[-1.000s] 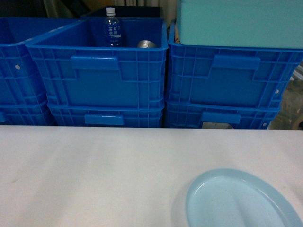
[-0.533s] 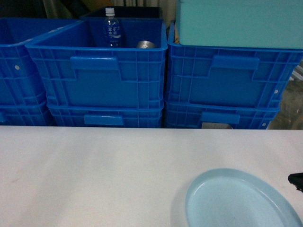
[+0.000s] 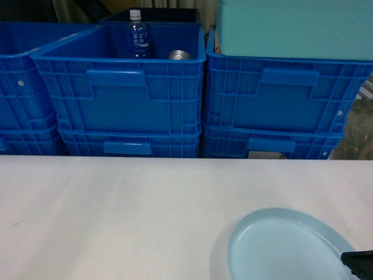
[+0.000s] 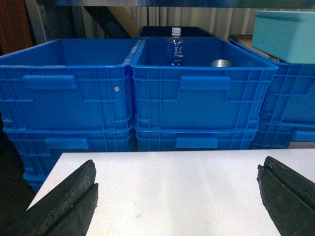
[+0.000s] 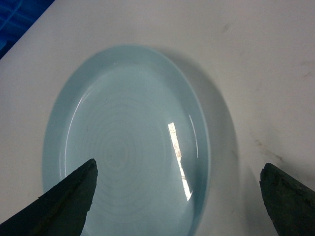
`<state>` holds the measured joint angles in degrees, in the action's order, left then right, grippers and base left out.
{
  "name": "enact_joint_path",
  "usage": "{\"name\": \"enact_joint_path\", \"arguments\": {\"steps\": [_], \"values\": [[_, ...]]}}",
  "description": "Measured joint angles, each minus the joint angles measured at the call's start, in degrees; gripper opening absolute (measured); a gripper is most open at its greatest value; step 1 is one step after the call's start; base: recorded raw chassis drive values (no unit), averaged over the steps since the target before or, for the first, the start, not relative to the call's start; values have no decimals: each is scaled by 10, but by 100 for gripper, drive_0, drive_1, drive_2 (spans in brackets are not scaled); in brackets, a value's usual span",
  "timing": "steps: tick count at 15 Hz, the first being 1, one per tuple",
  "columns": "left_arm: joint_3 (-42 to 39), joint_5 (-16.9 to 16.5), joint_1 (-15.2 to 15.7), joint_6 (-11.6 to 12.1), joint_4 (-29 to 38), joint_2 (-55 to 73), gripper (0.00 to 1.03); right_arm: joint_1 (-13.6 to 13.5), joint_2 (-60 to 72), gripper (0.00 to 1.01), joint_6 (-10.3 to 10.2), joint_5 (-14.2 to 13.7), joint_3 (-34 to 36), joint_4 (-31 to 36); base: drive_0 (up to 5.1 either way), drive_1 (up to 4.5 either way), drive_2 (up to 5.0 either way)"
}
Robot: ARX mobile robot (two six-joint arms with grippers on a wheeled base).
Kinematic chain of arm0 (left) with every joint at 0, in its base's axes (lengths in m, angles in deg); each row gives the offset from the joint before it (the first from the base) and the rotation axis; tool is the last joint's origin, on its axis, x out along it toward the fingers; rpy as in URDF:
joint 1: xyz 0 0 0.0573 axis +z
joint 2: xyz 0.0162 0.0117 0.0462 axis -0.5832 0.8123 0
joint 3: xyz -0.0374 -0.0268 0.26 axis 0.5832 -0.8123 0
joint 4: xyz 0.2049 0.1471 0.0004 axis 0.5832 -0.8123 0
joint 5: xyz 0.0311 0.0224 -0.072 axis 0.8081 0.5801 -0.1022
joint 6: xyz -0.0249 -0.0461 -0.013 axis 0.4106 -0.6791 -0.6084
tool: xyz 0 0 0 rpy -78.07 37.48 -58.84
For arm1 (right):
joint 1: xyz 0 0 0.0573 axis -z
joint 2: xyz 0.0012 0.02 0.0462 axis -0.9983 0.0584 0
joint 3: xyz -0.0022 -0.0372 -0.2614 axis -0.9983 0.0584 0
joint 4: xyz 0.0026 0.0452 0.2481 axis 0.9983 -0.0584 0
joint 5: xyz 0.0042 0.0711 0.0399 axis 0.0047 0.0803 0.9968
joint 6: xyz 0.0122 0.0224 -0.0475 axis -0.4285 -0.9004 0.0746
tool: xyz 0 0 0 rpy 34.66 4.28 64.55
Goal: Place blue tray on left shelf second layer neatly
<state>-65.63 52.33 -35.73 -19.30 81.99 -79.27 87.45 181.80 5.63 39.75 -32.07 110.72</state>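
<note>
Blue tray (image 5: 128, 142) beneath spread right hand (image 5: 179, 199)

This looks like a storeroom or a warehouse, a place for keeping things. Big dark blue crates (image 3: 119, 87) fill the top half of the head view, stacked two high and side by side. One crate holds a water bottle (image 3: 137, 35) and a shiny tin (image 3: 180, 55) (just its top shows). A teal box (image 3: 294, 26) sits on the crates at the upper right. A plain white table (image 3: 116, 216) fills the bottom half.
</note>
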Motion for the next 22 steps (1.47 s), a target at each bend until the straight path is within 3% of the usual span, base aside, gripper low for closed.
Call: {"name": "enact_joint_path", "arguments": {"steps": [3, 11, 15, 19, 20, 21, 22], "values": [[0, 0, 0, 0, 0, 0, 98, -21, 20, 98, -11, -1, -2, 25, 0, 0, 0], [0, 0, 0, 0, 0, 0, 98, -83, 97, 98, -51, -61, -43, 79, 0, 0, 0], [0, 0, 0, 0, 0, 0, 98, -94, 114, 98, -61, -71, -52, 90, 0, 0, 0], [0, 0, 0, 0, 0, 0, 98, -94, 117, 58, -68, -74, -39, 87, 0, 0, 0], [0, 0, 0, 0, 0, 0, 98, -81, 109, 36, -67, -60, -22, 80, 0, 0, 0], [0, 0, 0, 0, 0, 0, 98, -48, 94, 1, -52, -48, 1, 67, 0, 0, 0], [0, 0, 0, 0, 0, 0, 98, -37, 81, 2, -43, -41, 10, 56, 0, 0, 0]]}}
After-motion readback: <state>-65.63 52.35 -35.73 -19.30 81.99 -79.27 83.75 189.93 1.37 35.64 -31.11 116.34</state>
